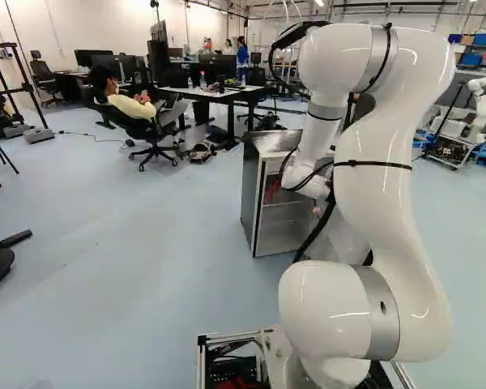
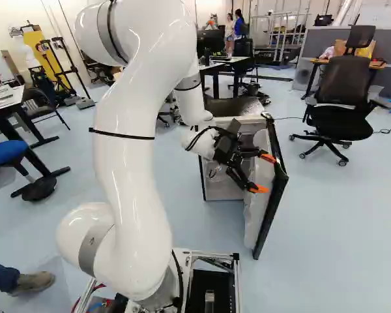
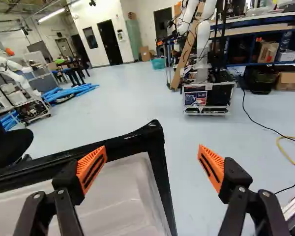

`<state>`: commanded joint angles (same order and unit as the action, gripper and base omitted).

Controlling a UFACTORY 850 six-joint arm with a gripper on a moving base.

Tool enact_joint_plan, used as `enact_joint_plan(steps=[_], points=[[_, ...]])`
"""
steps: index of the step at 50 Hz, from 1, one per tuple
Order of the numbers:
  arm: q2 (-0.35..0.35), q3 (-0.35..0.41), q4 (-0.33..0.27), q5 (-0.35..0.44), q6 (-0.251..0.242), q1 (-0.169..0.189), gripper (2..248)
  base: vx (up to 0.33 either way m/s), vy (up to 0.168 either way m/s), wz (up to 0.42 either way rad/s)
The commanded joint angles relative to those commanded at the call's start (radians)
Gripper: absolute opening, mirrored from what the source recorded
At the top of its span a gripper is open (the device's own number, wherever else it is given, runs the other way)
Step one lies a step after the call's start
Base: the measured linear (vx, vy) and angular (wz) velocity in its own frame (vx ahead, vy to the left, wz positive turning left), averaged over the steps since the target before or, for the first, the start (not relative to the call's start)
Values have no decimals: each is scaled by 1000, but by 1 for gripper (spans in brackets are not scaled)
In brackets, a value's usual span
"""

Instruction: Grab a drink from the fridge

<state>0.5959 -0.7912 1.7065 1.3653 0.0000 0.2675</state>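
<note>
The jaws of the gripper (image 2: 263,173) are standing wide apart, a corner of the open fridge door (image 3: 157,142) poking up between them. Farther out, the fridge (image 1: 251,186) is standing on the floor, something red (image 1: 272,188) sitting inside; whether that's a drink, I can't tell.

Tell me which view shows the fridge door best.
Right base view: it shows the open door from top to bottom. The wrist view shows a corner and part of the inner side; in the left base view the arm hides most of it.
</note>
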Motion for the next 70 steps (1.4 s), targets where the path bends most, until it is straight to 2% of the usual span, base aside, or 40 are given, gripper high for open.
enact_joint_plan(steps=[33,70], points=[[83,-178,0,-37,0,146,247,0,0,0],[186,-384,0,-105,0,278,247,0,0,0]])
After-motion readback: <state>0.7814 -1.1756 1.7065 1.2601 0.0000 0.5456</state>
